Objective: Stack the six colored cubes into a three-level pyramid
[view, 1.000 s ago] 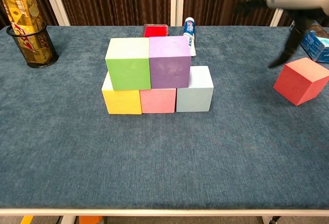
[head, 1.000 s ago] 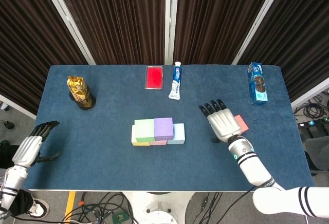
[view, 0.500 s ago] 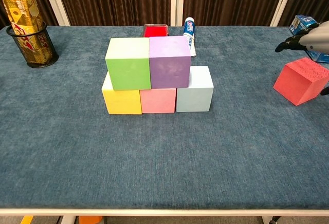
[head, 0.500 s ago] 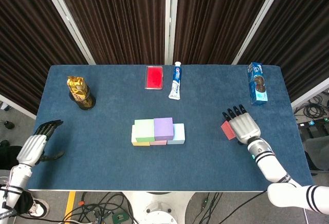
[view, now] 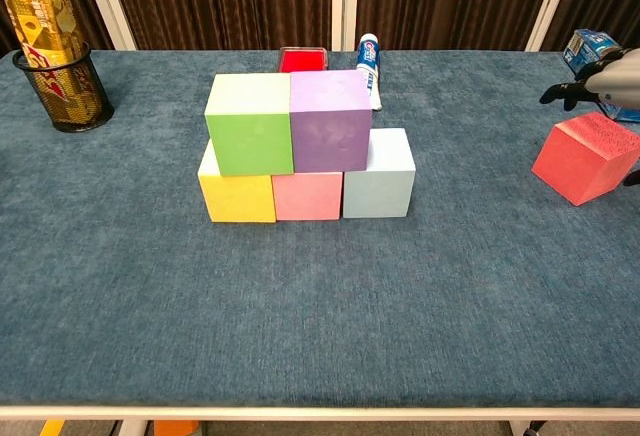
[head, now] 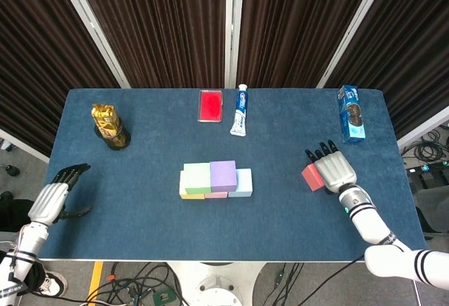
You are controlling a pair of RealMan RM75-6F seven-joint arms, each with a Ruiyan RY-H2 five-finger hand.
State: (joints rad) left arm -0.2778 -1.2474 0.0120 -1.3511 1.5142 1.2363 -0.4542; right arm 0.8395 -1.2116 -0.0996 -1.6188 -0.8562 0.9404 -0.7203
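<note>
Fingers (head: 320,155) of the right hand (head: 334,171) stretch out along the side of the red cube (head: 311,177); whether they grip it I cannot tell. The cube sits on the blue table (head: 140,201), well right of the stack: yellow cube (view: 237,196), pink cube (view: 307,195) and pale blue cube (view: 380,185) below, green cube (view: 250,124) and purple cube (view: 330,120) above. The left hand (head: 51,200) hovers at the table's left edge, fingers loosely apart, holding nothing.
</note>
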